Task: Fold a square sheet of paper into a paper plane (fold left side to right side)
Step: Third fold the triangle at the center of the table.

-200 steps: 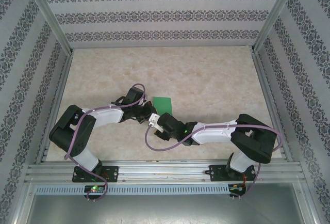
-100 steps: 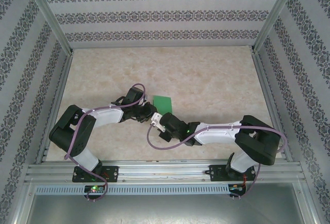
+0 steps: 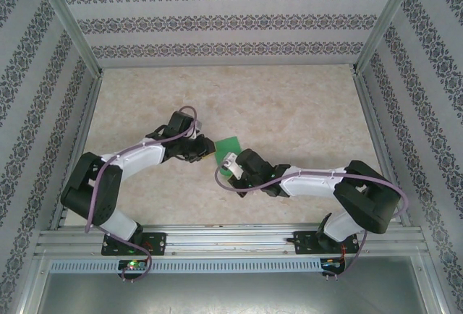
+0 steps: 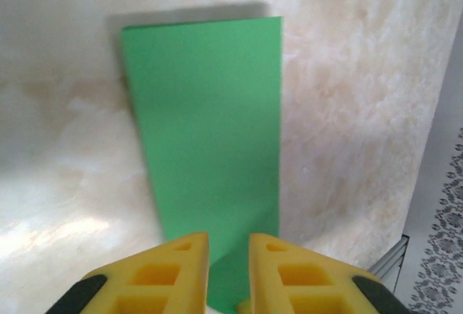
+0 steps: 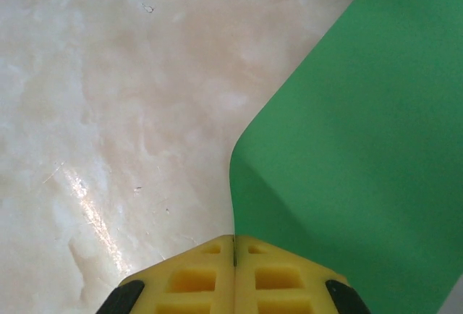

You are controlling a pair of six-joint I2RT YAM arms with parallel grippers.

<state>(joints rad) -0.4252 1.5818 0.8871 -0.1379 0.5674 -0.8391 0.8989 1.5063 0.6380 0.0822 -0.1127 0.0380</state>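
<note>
The square sheet of paper point(image 3: 230, 144) is bright green and lies folded into a narrow rectangle mid-table. My right gripper point(image 3: 231, 163) is at its near edge. In the right wrist view the sheet point(image 5: 362, 147) curls up from the table into the seam of the right gripper point(image 5: 234, 240), which is shut on that edge. My left gripper point(image 3: 207, 152) sits at the sheet's left side. In the left wrist view its yellow fingers point(image 4: 184, 256) stand a little apart, and the sheet point(image 4: 210, 126) shows through the gap of the left gripper point(image 4: 229, 238) without being pinched.
The beige marbled tabletop point(image 3: 289, 111) is bounded by aluminium rails point(image 3: 217, 240) at the near edge. Patterned walls close in the left, right and far sides. Purple cables loop off both wrists close to the sheet.
My right gripper has moved to the sheet's near edge and shut on it. My left gripper has parted slightly and its arm has shifted a little left.
</note>
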